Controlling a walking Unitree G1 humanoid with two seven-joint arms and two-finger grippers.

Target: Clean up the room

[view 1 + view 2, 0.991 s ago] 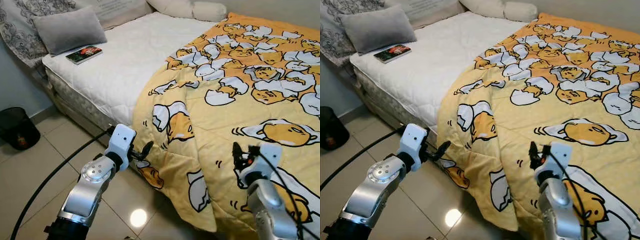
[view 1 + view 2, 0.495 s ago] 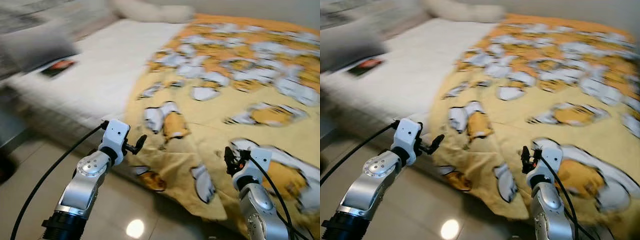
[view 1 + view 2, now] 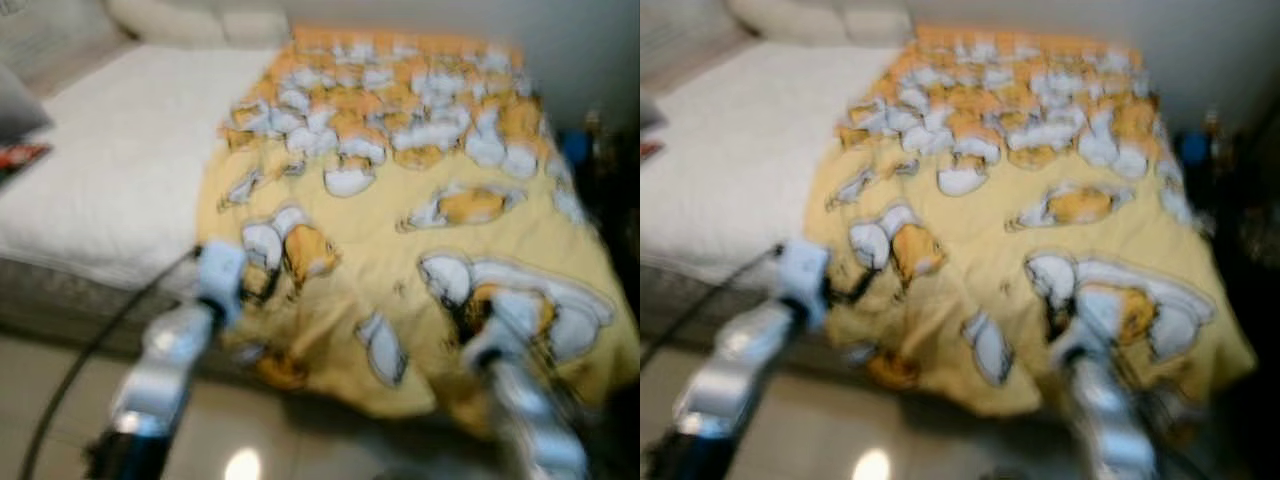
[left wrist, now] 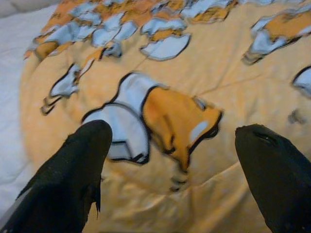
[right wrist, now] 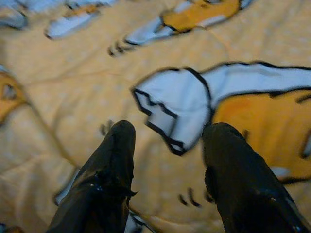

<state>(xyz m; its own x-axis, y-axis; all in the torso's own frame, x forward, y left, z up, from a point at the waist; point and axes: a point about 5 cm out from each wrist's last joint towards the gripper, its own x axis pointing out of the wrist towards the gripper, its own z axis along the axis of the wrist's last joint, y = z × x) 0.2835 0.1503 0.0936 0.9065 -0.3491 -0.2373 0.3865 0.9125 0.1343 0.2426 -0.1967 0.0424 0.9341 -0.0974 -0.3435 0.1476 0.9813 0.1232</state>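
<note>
Head views blurred. L gripper (image 4: pixel 172 145) and R gripper (image 5: pixel 167 145) both spread, empty, over yellow blanket (image 3: pixel 400 200) on bed (image 3: pixel 110 170).

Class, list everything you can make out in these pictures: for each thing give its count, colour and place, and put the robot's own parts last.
Blanket: one, yellow with white-and-orange cartoon print, over the right part of the bed, its edge hanging toward the floor.
Mattress: one, white, bare on the left.
Pillows: two, cream, at the bed's far end.
Floor: pale tiles, before the bed.
Left gripper: one, black fingers open, over the blanket's hanging edge.
Right gripper: one, black fingers open, above the blanket.
</note>
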